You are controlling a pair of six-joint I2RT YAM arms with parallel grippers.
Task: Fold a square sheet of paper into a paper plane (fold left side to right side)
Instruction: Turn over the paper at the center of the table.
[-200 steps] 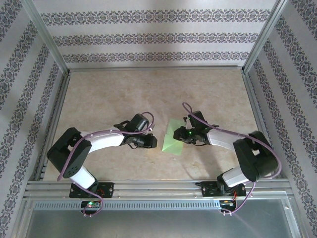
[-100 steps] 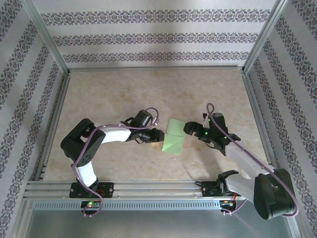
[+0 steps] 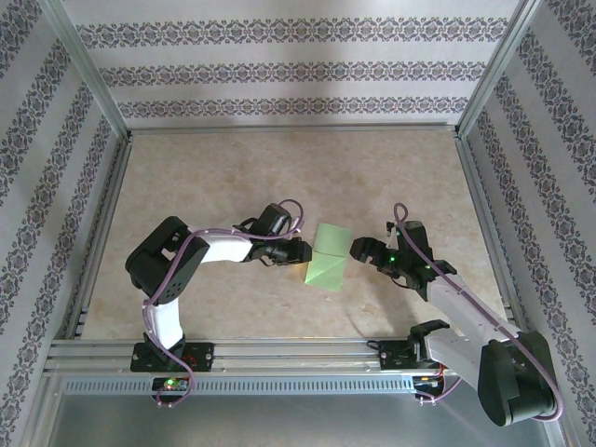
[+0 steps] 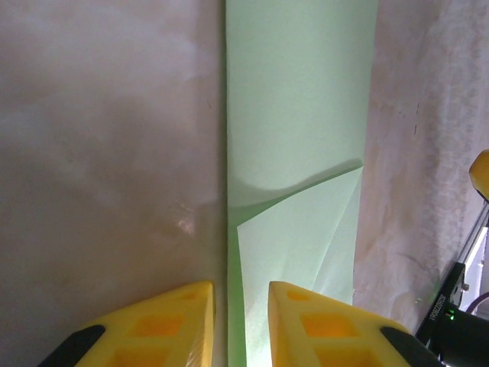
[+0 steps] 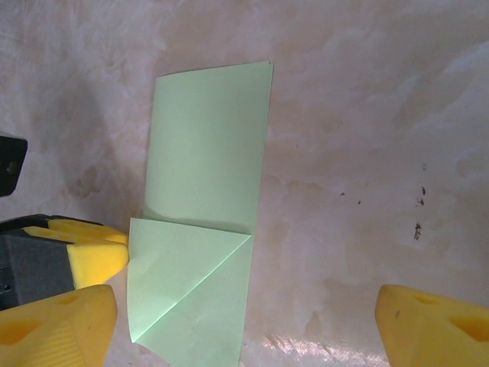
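- Paper sheet [image 3: 328, 257], overhead view: it lies flat on the table [image 3: 279, 168] between the two arms, already folded to a narrow strip. The left gripper [image 3: 300, 251] is at its left edge. The right gripper [image 3: 359, 249] stands just beside its right edge, apart from it.
- Left wrist view: the left gripper [image 4: 241, 294] has its fingers a narrow gap apart, and the long left edge of the paper sheet [image 4: 298, 107] runs into that gap. I cannot tell whether they press on it. The corner flap [image 4: 302, 252] looks slightly lifted.
- Right wrist view: the right gripper [image 5: 243, 306] has its fingers wide apart and holds nothing. The paper sheet [image 5: 208, 145] lies ahead of them, with the corner flap [image 5: 179, 283] at its near end.
- Risk, as I judge it: nothing pins the sheet. A sideways nudge from the left fingers [image 5: 88, 248] could slide it or spring the corner flap, skewing the next crease.
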